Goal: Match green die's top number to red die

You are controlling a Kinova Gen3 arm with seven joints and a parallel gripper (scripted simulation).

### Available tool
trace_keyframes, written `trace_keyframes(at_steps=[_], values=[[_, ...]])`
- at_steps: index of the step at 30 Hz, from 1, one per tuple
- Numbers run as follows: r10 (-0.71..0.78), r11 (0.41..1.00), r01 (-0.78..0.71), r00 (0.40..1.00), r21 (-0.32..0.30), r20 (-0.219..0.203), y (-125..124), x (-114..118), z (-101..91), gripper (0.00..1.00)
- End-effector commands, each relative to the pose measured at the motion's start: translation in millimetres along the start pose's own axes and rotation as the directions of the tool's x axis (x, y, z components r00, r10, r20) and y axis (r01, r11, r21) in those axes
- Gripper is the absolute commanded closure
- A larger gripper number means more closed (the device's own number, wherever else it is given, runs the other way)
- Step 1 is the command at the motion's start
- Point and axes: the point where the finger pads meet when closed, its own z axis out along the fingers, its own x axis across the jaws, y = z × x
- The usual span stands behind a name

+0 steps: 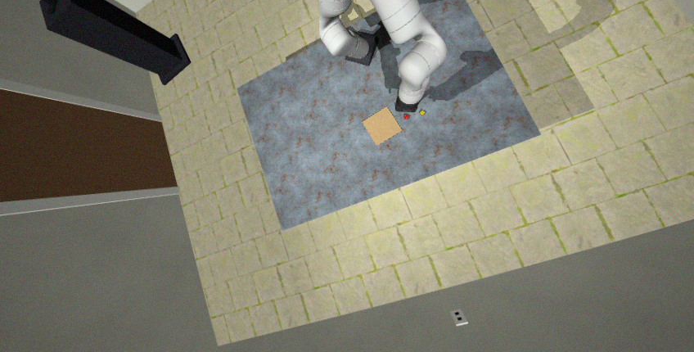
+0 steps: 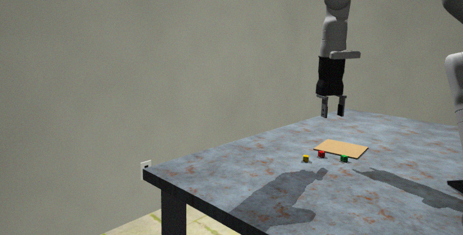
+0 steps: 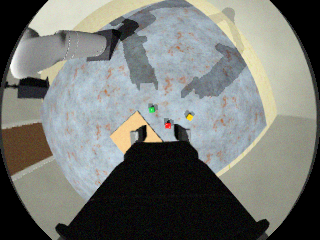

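Observation:
The green die (image 2: 344, 158) lies on the table just off the tan mat's (image 2: 340, 148) near edge. The red die (image 2: 321, 153) lies left of it, and the yellow die (image 2: 305, 158) further left. All three rest on the table, not on the mat. In the wrist view the green die (image 3: 152, 110), red die (image 3: 168, 124) and yellow die (image 3: 190, 118) show beyond the fingers. The overhead view shows the red die (image 1: 406, 116) and yellow die (image 1: 421, 112); the arm hides the green one. My gripper (image 2: 332, 111) is open and empty, high above the dice. The top numbers are too small to read.
The arm's base (image 1: 362, 49) stands at the far side of the table. The table's front-left edge (image 2: 195, 200) is well away from the dice. A dark bar-shaped device (image 1: 111, 29) hangs at the upper left of the overhead view.

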Motion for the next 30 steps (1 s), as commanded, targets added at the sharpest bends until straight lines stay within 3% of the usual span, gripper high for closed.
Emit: trace_keyframes(at_steps=[1,4,30], values=[[-0.106,0.994,0.107,0.994,0.037,-0.035,-31.4,-17.0,-1.8,0.0],[-0.147,0.988,0.149,0.988,0.038,-0.037,-36.5,-26.4,0.6,0.0],[-0.149,0.988,0.151,0.988,0.038,-0.036,-36.6,-26.7,0.7,0.0]])
